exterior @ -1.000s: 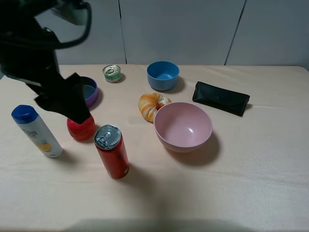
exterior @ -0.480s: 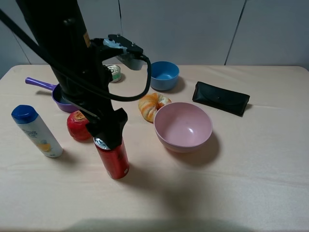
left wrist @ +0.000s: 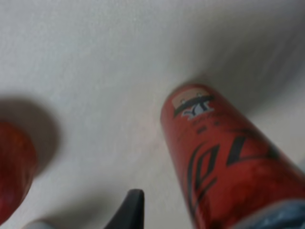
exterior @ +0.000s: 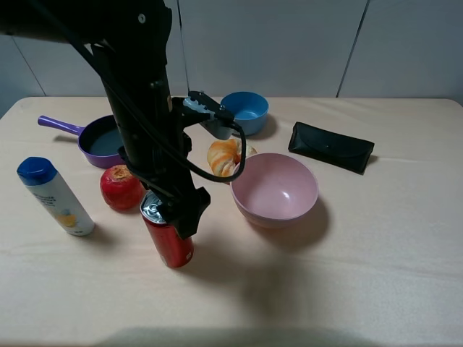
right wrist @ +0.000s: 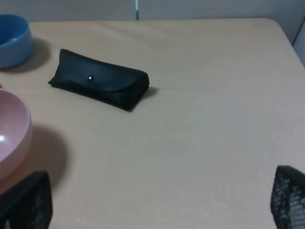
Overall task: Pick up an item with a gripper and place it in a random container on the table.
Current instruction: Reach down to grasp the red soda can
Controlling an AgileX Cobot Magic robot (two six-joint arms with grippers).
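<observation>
Can (exterior: 170,242), tall and red, upright on bench (exterior: 362,275), near apple (exterior: 119,186), left of pink bowl (exterior: 275,189). Left gripper (exterior: 187,215) low over can's top, one black fingertip (left wrist: 133,205) just beside can's side; fingers wide apart. Right gripper (right wrist: 157,195) wide apart above bench, black case (right wrist: 100,86) farther off.
</observation>
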